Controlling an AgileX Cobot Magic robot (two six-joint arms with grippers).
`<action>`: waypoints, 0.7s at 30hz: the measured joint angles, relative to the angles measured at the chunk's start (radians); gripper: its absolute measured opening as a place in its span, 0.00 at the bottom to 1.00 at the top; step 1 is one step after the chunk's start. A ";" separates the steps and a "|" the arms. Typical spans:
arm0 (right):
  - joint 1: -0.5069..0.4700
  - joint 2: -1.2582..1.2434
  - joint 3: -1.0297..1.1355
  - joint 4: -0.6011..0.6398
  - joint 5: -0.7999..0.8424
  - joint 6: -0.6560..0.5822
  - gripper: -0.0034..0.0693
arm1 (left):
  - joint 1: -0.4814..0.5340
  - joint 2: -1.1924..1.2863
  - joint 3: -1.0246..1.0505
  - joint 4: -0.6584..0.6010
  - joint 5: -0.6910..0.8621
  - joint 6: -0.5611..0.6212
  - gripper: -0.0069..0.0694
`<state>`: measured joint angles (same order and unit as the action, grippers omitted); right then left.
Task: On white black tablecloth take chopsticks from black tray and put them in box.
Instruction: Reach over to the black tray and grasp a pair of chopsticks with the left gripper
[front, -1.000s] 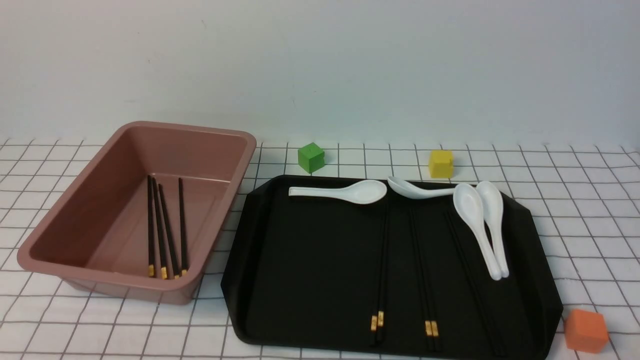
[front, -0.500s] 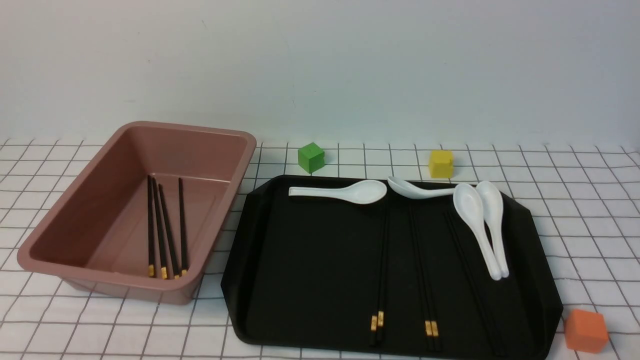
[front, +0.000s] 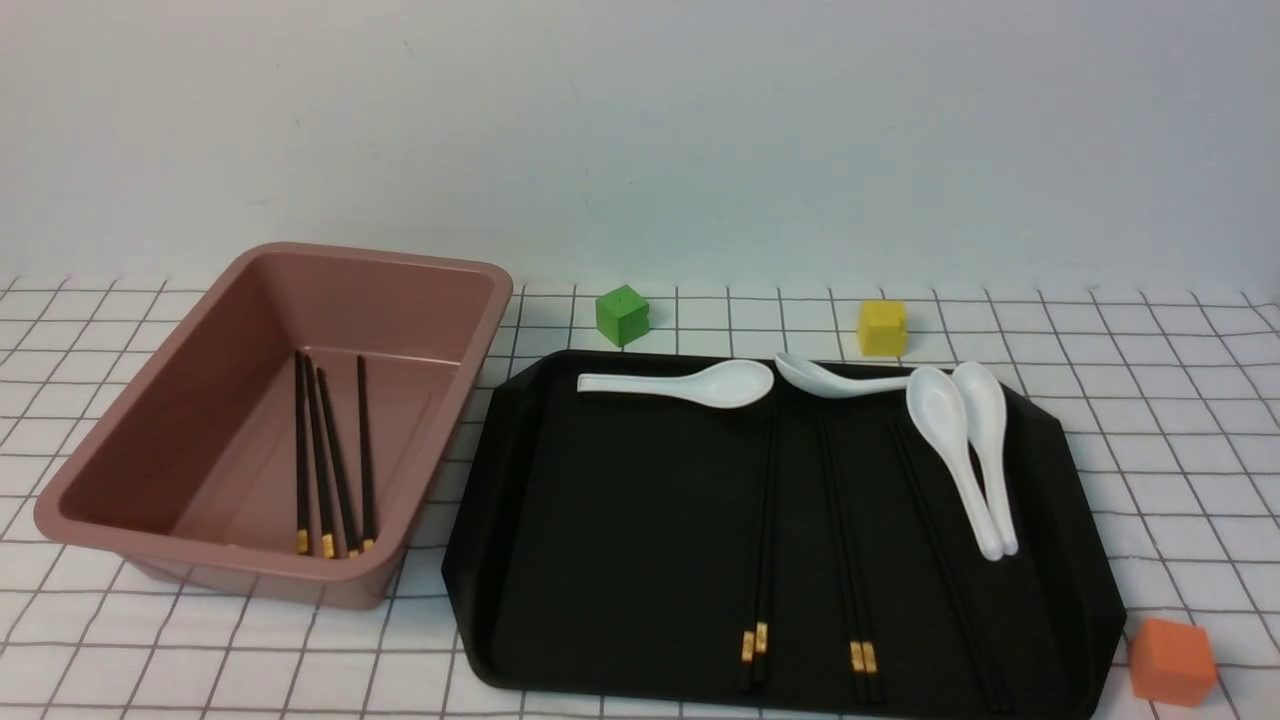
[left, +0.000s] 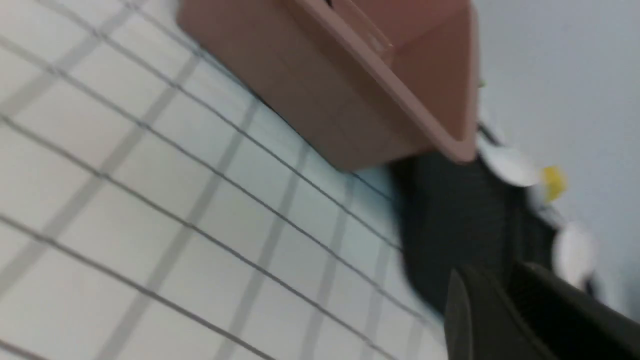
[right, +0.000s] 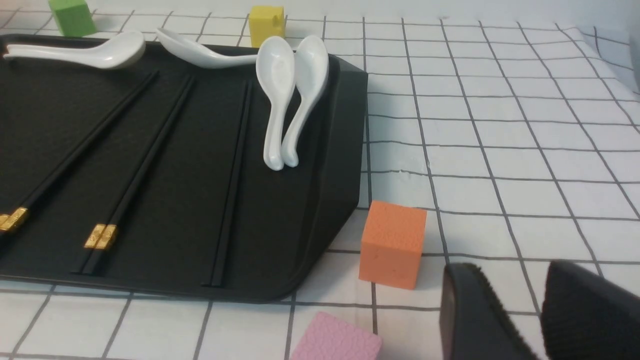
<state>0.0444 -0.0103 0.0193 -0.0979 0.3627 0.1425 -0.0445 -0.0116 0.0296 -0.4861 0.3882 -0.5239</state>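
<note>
1. Right gripper (right: 512, 272): fingers slightly parted, nothing between them; over the cloth (front: 1180, 450), near a pink cube (right: 336, 337) and an orange cube (front: 1172, 660).
2. Left gripper (left: 492, 275): blurred; parted or pressed together, cannot tell.
3. Tray (front: 620, 520): three pairs of chopsticks (front: 762, 540) lie lengthwise; gold bands show at the near ends of two pairs; four spoons (front: 945, 440) lie along the far edge.
4. Box (front: 150, 440): just beside the tray, on its left; four sticks (front: 330, 460) lie on the floor.
5. Green cube (front: 621, 315) and yellow cube (front: 881, 327): beyond the tray.

box (front: 270, 585) left of tray (front: 620, 540), chopsticks (front: 764, 560) in both
</note>
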 joint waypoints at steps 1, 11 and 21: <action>0.000 0.000 0.000 0.000 0.000 0.000 0.38 | 0.000 0.000 0.000 -0.116 -0.005 -0.073 0.24; 0.000 0.000 0.000 0.000 0.000 0.000 0.38 | 0.000 0.000 -0.022 -0.643 -0.103 -0.097 0.22; 0.000 0.000 0.000 0.000 0.000 0.000 0.38 | 0.000 0.417 -0.607 -0.415 0.255 0.350 0.07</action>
<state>0.0444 -0.0103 0.0193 -0.0979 0.3627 0.1425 -0.0445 0.4051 -0.5772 -0.9006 0.6428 -0.1740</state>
